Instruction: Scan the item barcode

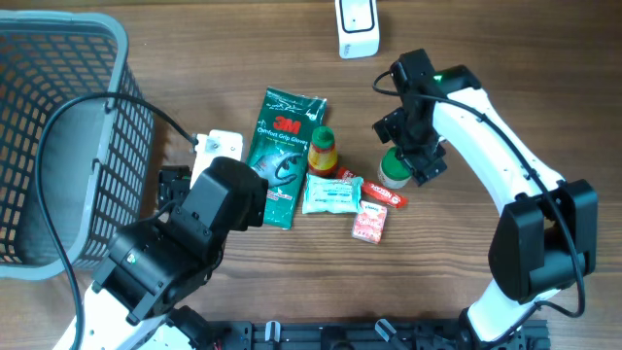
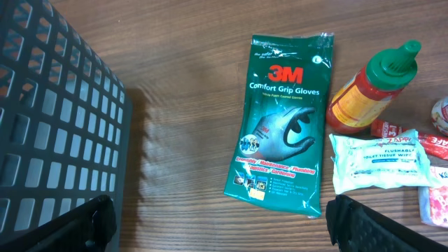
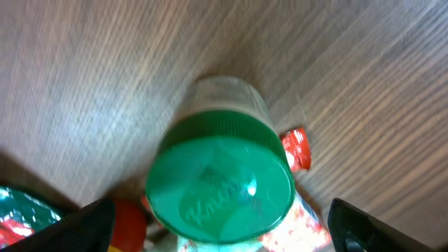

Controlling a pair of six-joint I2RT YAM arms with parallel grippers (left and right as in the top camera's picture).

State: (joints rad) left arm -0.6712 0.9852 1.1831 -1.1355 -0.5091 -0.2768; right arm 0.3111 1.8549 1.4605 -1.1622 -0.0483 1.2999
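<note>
As the right gripper [image 1: 408,156] hangs directly over the green-lidded jar [image 3: 220,185], its fingers stand spread almost as wide as they go, one on each side of the lid, and they have hold of nothing. That jar looks like the item up for scanning. It stands upright on the table [image 1: 505,58] at the right end of the clutter, with the red packet [image 1: 387,197] just beside its base and the wipes pack [image 2: 381,161] close by. The white scanner [image 1: 357,27] sits well apart, up at the far edge.

Over on the other side, the left gripper [image 2: 224,241] is fully open and empty too, hovering near the glove pack [image 2: 283,119] and the sauce bottle [image 2: 367,87], with the basket [image 1: 58,136] at its flank.

Now the dangers. The lid is round and smooth, so if the fingers come in off-centre the jar could squirt sideways or tip into its neighbours. Drop too low and a fingertip may snag that red packet and drag it along. A grip on the lid alone could let the jar swing or slip on the way across. And no barcode shows from here. If it ends up facing away from the scanner, the pass reads nothing.
</note>
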